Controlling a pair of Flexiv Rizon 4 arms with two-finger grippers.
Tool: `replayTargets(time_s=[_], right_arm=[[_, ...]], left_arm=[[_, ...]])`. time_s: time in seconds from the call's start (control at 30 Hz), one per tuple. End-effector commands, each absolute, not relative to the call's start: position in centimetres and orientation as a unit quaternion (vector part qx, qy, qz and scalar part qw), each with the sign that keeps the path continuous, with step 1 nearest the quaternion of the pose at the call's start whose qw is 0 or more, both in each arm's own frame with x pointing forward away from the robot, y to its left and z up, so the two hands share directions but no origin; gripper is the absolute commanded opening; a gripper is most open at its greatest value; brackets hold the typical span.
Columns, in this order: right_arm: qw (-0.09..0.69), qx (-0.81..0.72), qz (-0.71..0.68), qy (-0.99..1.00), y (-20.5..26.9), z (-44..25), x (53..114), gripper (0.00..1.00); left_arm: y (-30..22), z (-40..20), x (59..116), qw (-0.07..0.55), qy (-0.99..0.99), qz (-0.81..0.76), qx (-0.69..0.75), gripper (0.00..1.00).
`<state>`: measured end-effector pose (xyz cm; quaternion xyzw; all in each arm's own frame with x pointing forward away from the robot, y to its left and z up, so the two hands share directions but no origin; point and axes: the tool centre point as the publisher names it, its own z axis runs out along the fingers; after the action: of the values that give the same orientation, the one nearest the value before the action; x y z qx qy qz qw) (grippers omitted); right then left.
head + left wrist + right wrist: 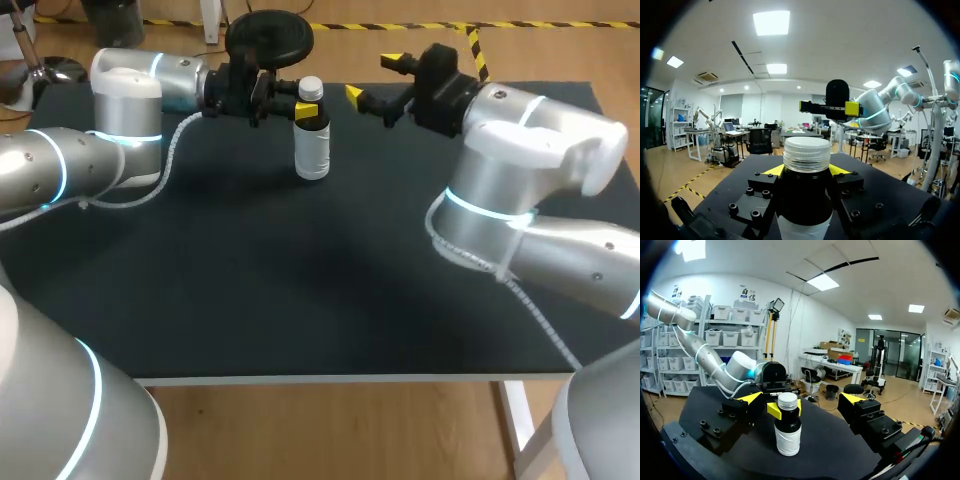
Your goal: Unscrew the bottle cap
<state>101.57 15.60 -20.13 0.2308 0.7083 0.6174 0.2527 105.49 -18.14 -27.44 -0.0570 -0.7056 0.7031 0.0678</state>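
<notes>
The dark plastic bottle with a white label [312,150] stands upright on the black table [300,290], at the far side, slightly left of the middle. The left gripper [309,112] is clenched on its neck from the left, just under the white ribbed cap [310,88]. The right gripper [372,78], fingers spread wide, hangs near the cap's right, apart from it. The left arm's white coiled cable [172,152] trails at the far left.

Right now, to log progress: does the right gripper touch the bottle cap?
No: the right gripper stands open, apart from the cap of the bottle.
</notes>
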Motion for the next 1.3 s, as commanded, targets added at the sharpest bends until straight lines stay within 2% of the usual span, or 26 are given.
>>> replayTargets(time_s=[0.03,0.43,1.3], right_arm=[[0.287,0.262,0.608,0.692,17.2,-20.8,102.1,1.00],[0.311,0.278,0.601,0.682,19.4,-21.3,102.1,1.00],[0.260,0.272,0.628,0.681,24.3,-23.3,102.6,1.00]], left_arm=[[-18.2,-27.4,105.5,0.068,-0.706,0.703,-0.057,0.00],[-18.2,-27.4,105.5,0.068,-0.706,0.703,-0.057,0.00],[-18.2,-27.4,105.5,0.068,-0.706,0.703,-0.057,0.00]])
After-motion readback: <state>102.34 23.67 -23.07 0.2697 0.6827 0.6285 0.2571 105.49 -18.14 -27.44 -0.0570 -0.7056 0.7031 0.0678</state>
